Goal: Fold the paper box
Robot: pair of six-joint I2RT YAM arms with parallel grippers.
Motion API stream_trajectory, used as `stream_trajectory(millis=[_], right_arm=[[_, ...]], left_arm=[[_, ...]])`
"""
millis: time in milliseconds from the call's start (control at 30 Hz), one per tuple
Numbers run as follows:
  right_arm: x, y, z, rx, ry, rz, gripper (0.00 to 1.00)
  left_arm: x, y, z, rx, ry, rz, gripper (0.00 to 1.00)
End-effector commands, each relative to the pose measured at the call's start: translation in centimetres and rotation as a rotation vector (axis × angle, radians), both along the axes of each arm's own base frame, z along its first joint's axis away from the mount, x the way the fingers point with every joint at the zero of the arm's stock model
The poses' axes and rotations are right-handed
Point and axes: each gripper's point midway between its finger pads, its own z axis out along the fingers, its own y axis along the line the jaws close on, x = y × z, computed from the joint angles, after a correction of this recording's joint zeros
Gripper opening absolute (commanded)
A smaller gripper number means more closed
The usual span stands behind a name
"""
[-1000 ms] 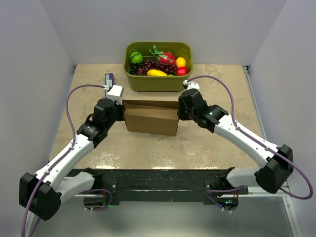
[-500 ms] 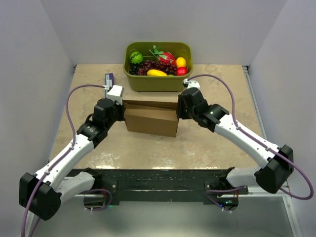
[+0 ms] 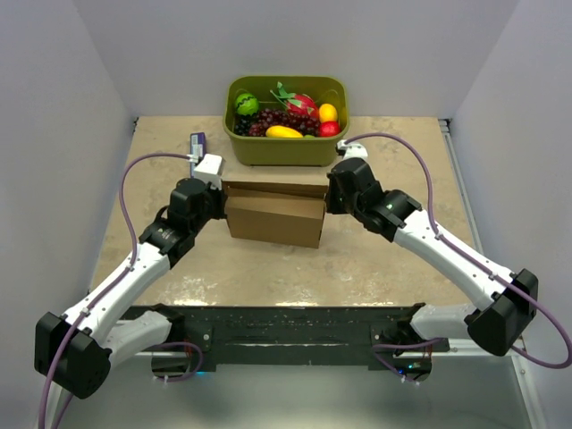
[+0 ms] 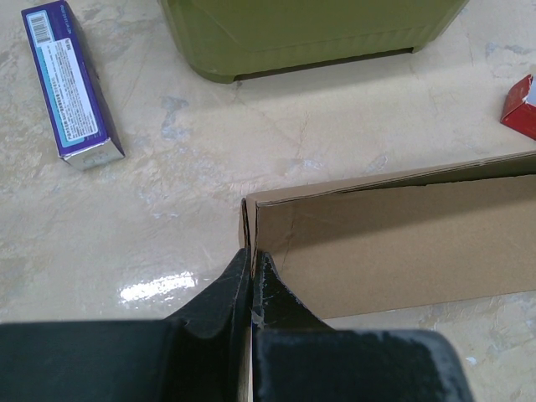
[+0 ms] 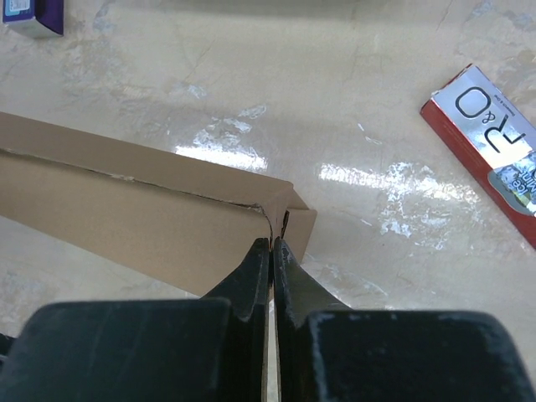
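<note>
While both arms angle inward, left gripper [image 4: 251, 280] and right gripper [image 5: 272, 255] pinch tight on opposite end walls of the paper box [image 3: 273, 219], mid table [image 3: 357, 268]; red carton [image 5: 486, 142] shows "R" and "O".

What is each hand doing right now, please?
Left hand: closed, pinching the paper box at its left end wall.
Right hand: closed, pinching the box's right end corner.
</note>
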Motion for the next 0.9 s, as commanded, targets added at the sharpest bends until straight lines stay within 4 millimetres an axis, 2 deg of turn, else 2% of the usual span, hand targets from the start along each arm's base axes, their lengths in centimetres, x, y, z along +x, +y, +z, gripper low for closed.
stream_trajectory(millis=[0, 133, 467, 867], right_arm=[[0.0, -0.5, 1.0, 0.002, -0.033, -0.011, 0.0], [-0.6, -0.5, 0.5, 0.023, -0.019, -0.007, 0.0], [-0.6, 1.3, 1.3, 0.106, -0.026, 0.014, 0.0], [-0.3, 2.5, 0.2, 0.119, -0.019, 0.002, 0.0]], left_arm=[[-1.8, -0.1, -3.8, 0.053, 0.134, -0.047, 0.0], [-1.8, -0.2, -3.7, 0.047, 0.133, -0.053, 0.0], [-1.8, -0.6, -3.7, 0.038, 0.133, -0.064, 0.0], [-1.9, -0.8, -3.8, 0.041, 0.137, -0.072, 0.0]])
